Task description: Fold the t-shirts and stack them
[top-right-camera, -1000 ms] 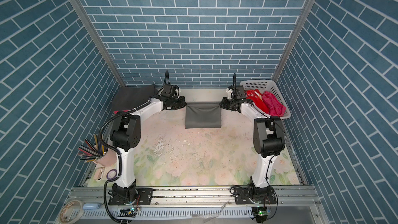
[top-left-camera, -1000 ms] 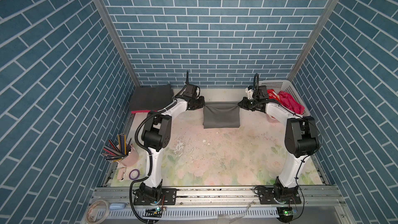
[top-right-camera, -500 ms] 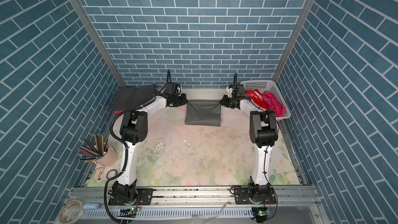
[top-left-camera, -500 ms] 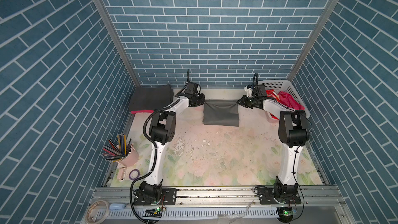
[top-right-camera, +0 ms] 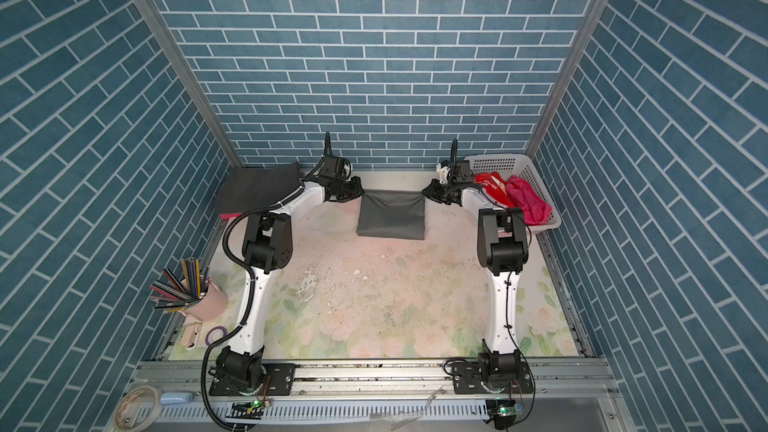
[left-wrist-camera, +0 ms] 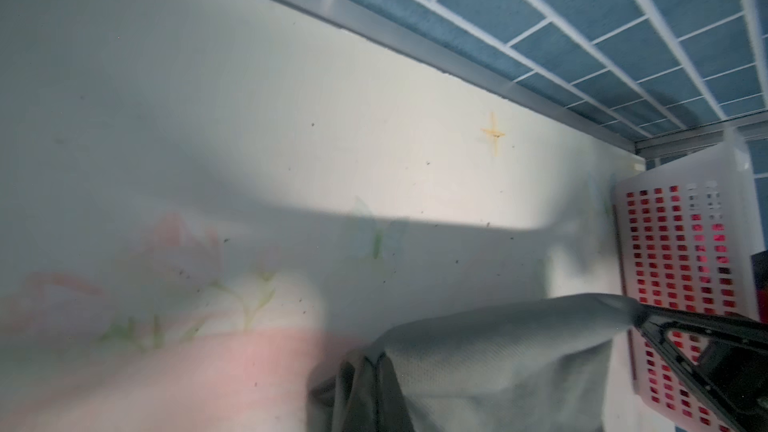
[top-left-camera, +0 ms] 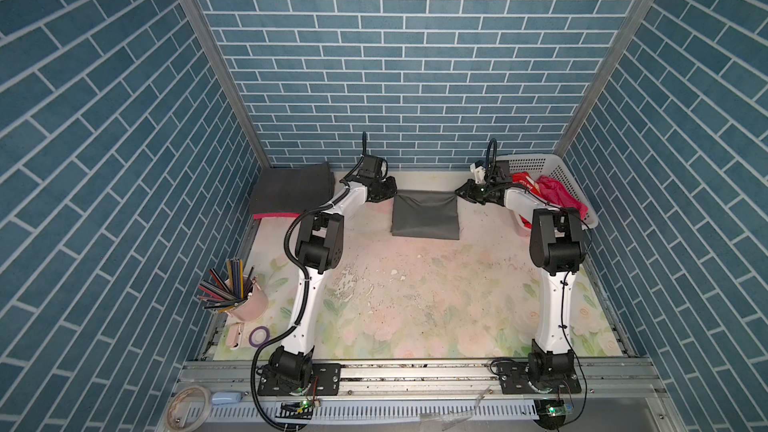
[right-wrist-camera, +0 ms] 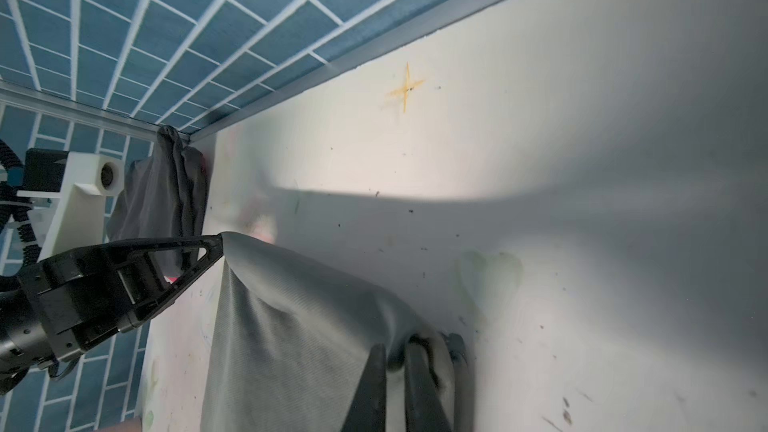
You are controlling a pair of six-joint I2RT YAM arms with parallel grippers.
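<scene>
Nearest the camera, well in front of the grey t-shirt (top-left-camera: 426, 218) and far off to its left, a purple tape roll (top-left-camera: 259, 334) and a pink cup (top-left-camera: 252, 308) of coloured pencils were seen at the edge of the flowered tabletop (top-left-camera: 415, 309). The grey t-shirt itself was laid as a folded rectangle toward the far side of the tabletop, between the two arms. In both top views its near edge was flat and its far edge sagged in the middle. At the far left corner of that t-shirt the left end effector (top-left-camera: 391, 192) was found with its jaws brought together on the cloth, and in the right wrist view the corner was drawn up to its tip. At the far right corner the right end effector (top-left-camera: 457, 193) was seen with jaws narrow, only a slim gap left between its fingers (right-wrist-camera: 376, 384), and grey cloth was bunched at their tips. Left of the grey t-shirt and slightly farther back, a folded charcoal t-shirt (top-left-camera: 291, 189) was spread flat. Right of the grey t-shirt a white basket (top-left-camera: 530, 158) was stood, and a red t-shirt (top-left-camera: 524, 182) with white lettering and a magenta-pink t-shirt (top-left-camera: 557, 195) were heaped inside it
</scene>
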